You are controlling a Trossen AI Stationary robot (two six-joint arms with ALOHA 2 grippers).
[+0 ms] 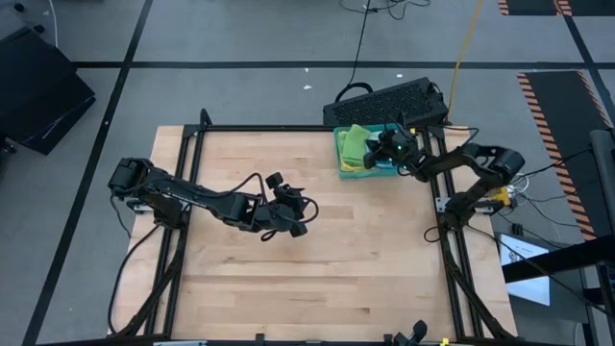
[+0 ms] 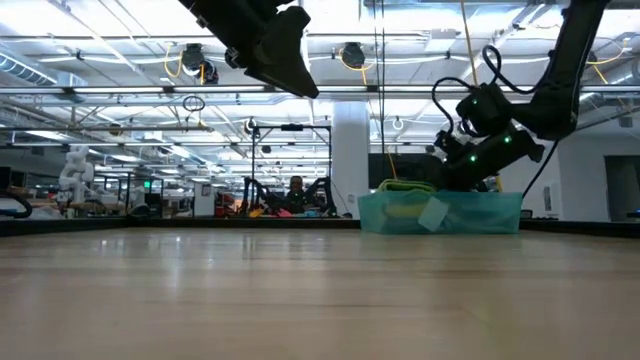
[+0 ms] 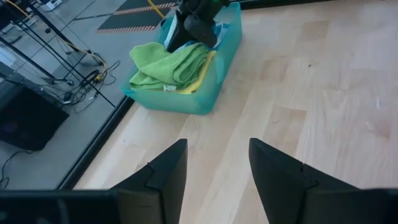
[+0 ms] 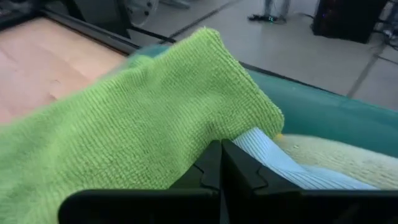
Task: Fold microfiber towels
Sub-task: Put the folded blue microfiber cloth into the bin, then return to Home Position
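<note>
Left claw [image 1: 288,213] is held above the bare middle of the tabletop [image 1: 317,279], raised well clear of the wood in the low view; its 2 dark fingers [image 3: 163,177] are spread apart with nothing between them.

Right claw [image 1: 382,146] is lowered into the teal tray [image 1: 340,154] at the far right corner of the tabletop. Its fingers [image 4: 219,163] are pressed together with no visible gap, right at the folded edge of the bright green towel [image 4: 130,124]; an actual pinch on the cloth cannot be confirmed.

Towels are piled in the tray: the bright green one, nubby looped pile, rumpled on top; a pale blue ribbed one [image 4: 280,158] and a yellow fuzzy one [image 4: 336,158] under it. The tray is rigid, translucent plastic, rectangular.
</note>
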